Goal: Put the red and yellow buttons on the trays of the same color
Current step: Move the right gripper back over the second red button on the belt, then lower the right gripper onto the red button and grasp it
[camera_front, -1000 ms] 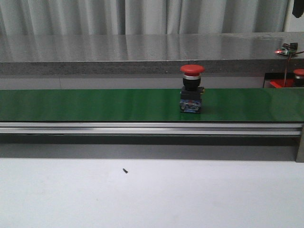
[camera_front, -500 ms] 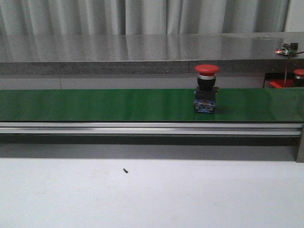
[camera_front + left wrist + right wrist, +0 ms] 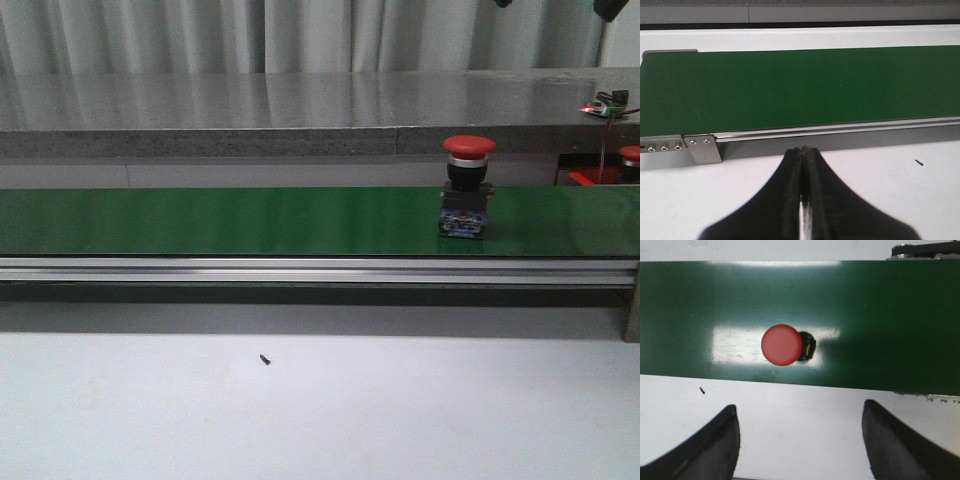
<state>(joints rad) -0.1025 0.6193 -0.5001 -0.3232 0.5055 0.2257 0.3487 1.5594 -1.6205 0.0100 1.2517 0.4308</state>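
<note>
A red button (image 3: 468, 190) with a round red cap on a black and blue body stands upright on the green belt (image 3: 220, 220), right of centre. From above, its cap (image 3: 782, 344) lies beyond my right gripper (image 3: 800, 415), which is open wide over the white table with nothing between its fingers. Two dark fingertips (image 3: 612, 8) show at the top edge of the front view. A corner of the red tray (image 3: 592, 177) shows at far right, with another red button (image 3: 630, 160) on it. My left gripper (image 3: 804, 150) is shut and empty near the belt's end. Yellow buttons and a yellow tray are out of view.
The belt's aluminium rail (image 3: 320, 268) runs along its near side, with a metal end bracket (image 3: 702, 150) close to my left gripper. A grey counter (image 3: 300, 110) and curtain stand behind. A tiny dark speck (image 3: 264, 359) lies on the white table (image 3: 320, 410).
The red button has travelled to the right along the belt. Dark fingertips have come into the top edge of the front view.
</note>
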